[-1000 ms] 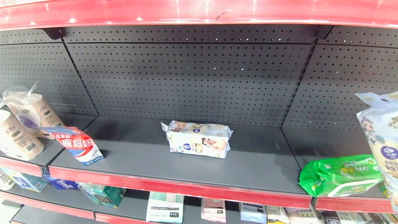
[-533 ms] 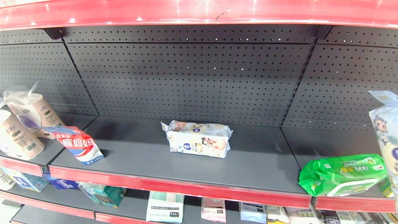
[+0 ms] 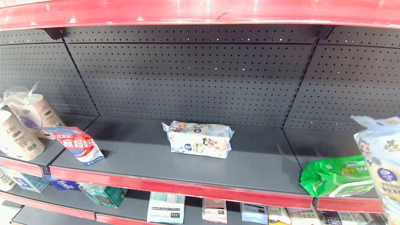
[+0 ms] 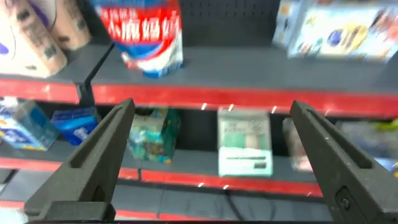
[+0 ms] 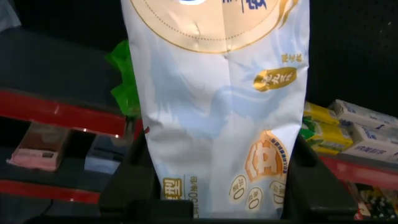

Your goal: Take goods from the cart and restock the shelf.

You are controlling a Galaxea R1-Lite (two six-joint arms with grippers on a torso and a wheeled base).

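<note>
A white pack of tissues with cartoon print [image 3: 379, 162] hangs at the far right of the head view, in front of the shelf edge. My right gripper [image 5: 221, 190] is shut on this pack [image 5: 217, 106] low down, its dark fingers on either side. A matching pack [image 3: 199, 139] lies in the middle of the grey shelf board [image 3: 140, 156]. My left gripper [image 4: 214, 162] is open with nothing between its fingers, facing the shelf's red front rail [image 4: 249, 99] and the lower shelves.
A green wipes pack [image 3: 337, 176] lies on the shelf just left of the held pack. A red and blue bag [image 3: 79, 145] and wrapped paper rolls [image 3: 22, 125] stand at the left. The pegboard back wall [image 3: 193, 78] is behind. Lower shelves hold several boxes and packs [image 3: 165, 207].
The held pack at the right edge swung out to the right, then came back left and sits lower now. The goods on the shelf have not moved.
</note>
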